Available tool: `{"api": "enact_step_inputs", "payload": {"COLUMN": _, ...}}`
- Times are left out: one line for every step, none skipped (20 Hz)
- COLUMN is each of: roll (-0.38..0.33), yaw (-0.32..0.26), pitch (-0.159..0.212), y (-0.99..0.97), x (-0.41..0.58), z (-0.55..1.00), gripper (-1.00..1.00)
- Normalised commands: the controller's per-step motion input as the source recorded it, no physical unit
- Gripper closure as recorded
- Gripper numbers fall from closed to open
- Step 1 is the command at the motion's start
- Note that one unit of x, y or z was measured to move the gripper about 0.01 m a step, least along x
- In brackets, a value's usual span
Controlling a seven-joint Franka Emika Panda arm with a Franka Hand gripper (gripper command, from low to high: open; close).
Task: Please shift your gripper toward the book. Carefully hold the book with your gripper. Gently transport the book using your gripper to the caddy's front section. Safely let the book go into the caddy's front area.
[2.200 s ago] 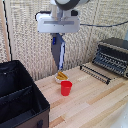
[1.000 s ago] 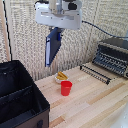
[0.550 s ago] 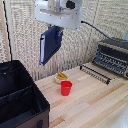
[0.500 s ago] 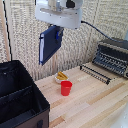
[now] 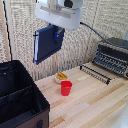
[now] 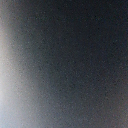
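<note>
Exterior view: gripper (image 5: 58, 34) is up high, clamped on the book (image 5: 47, 43), which hangs in the air w/ its cover facing us, above the wooden counter (image 5: 95, 102). The caddy (image 5: 20, 102) sits at the counter's near corner on the exterior view's left. Red cup (image 5: 66, 88) stands mid-counter, toaster oven (image 5: 113, 56) at the far edge on the exterior view's right.

Wrist view: just a dark blur w/ a pale band along one side; can't tell what it is.
</note>
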Motion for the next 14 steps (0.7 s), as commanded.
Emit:
{"api": "enact_step_inputs", "payload": {"roll": 0.004, "yaw": -0.152, "pitch": 0.079, "y": 0.58, "x": -0.06, "z": 0.0, "gripper": 1.0}}
{"api": "enact_step_inputs", "payload": {"roll": 0.024, "yaw": -0.145, "pitch": 0.079, "y": 0.56, "x": -0.08, "z": 0.0, "gripper": 1.0}}
{"api": "enact_step_inputs", "payload": {"roll": 0.047, "yaw": -0.136, "pitch": 0.083, "y": 0.54, "x": -0.1, "z": 0.0, "gripper": 1.0}}
{"api": "enact_step_inputs", "payload": {"roll": 0.066, "yaw": -0.132, "pitch": 0.078, "y": 0.52, "x": -0.114, "z": 0.03, "gripper": 1.0}}
{"api": "enact_step_inputs", "payload": {"roll": 0.092, "yaw": -0.128, "pitch": 0.066, "y": 0.48, "x": -0.151, "z": 0.07, "gripper": 1.0}}
{"api": "enact_step_inputs", "payload": {"roll": 0.097, "yaw": -0.126, "pitch": 0.066, "y": 0.47, "x": -0.154, "z": 0.09, "gripper": 1.0}}
{"api": "enact_step_inputs", "payload": {"roll": 0.094, "yaw": -0.121, "pitch": 0.07, "y": 0.48, "x": -0.166, "z": 0.09, "gripper": 1.0}}
{"api": "enact_step_inputs", "payload": {"roll": 0.089, "yaw": -0.12, "pitch": 0.069, "y": 0.48, "x": -0.174, "z": 0.08, "gripper": 1.0}}
{"api": "enact_step_inputs", "payload": {"roll": 0.087, "yaw": -0.118, "pitch": 0.066, "y": 0.49, "x": -0.183, "z": 0.09, "gripper": 1.0}}
{"api": "enact_step_inputs", "payload": {"roll": 0.084, "yaw": -0.114, "pitch": 0.066, "y": 0.5, "x": -0.2, "z": 0.09, "gripper": 1.0}}
{"api": "enact_step_inputs", "payload": {"roll": 0.078, "yaw": -0.111, "pitch": 0.068, "y": 0.51, "x": -0.209, "z": 0.08, "gripper": 1.0}}
{"api": "enact_step_inputs", "payload": {"roll": 0.079, "yaw": -0.111, "pitch": 0.068, "y": 0.51, "x": -0.209, "z": 0.08, "gripper": 1.0}}
{"api": "enact_step_inputs", "payload": {"roll": 0.081, "yaw": -0.111, "pitch": 0.065, "y": 0.51, "x": -0.203, "z": 0.09, "gripper": 1.0}}
{"api": "enact_step_inputs", "payload": {"roll": 0.079, "yaw": -0.114, "pitch": 0.065, "y": 0.51, "x": -0.194, "z": 0.08, "gripper": 1.0}}
